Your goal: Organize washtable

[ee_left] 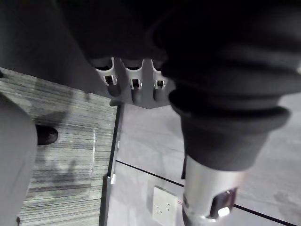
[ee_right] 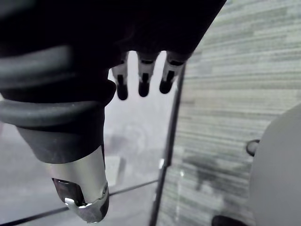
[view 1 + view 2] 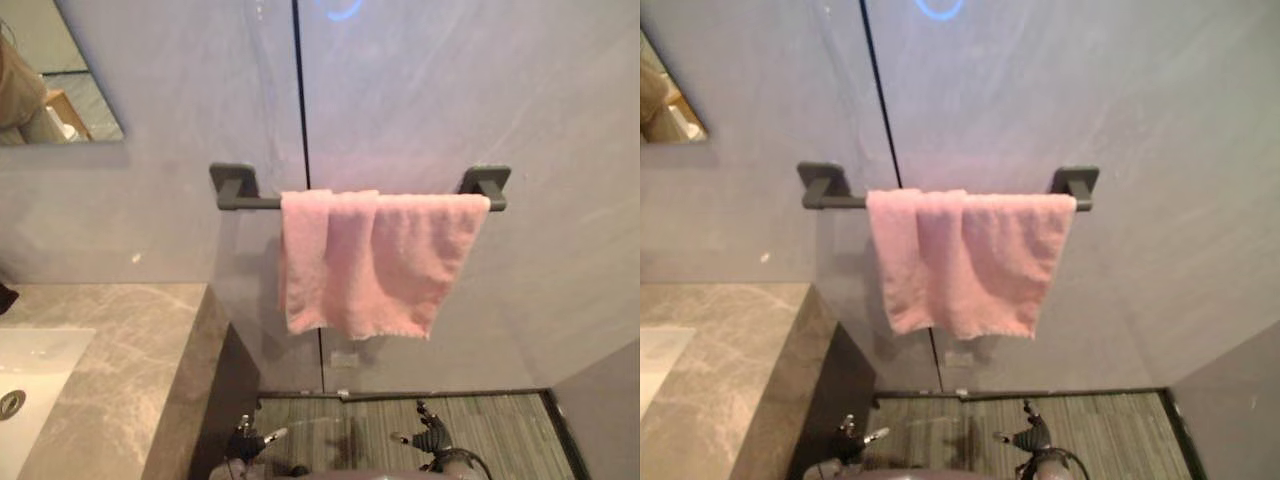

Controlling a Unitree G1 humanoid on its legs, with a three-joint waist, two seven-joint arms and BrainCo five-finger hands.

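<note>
A pink towel [image 3: 370, 260] hangs folded over a dark towel bar [image 3: 240, 200] fixed to the grey wall, its lower edge uneven. The grey marble washtable [image 3: 130, 370] runs along the left, with a white sink [image 3: 40, 360] set into it. Both hands hang low near the floor, well below the towel. My left hand [image 3: 250, 438] is open, its fingers [image 1: 135, 87] relaxed and holding nothing. My right hand [image 3: 430, 438] is likewise open, fingers [image 2: 143, 80] straight and empty.
A mirror [image 3: 60, 90] hangs on the wall above the washtable. A striped grey floor [image 3: 480, 430] lies below the towel bar. A wall socket [image 1: 164, 207] sits low on the wall. A grey side wall [image 3: 600, 420] closes in at the right.
</note>
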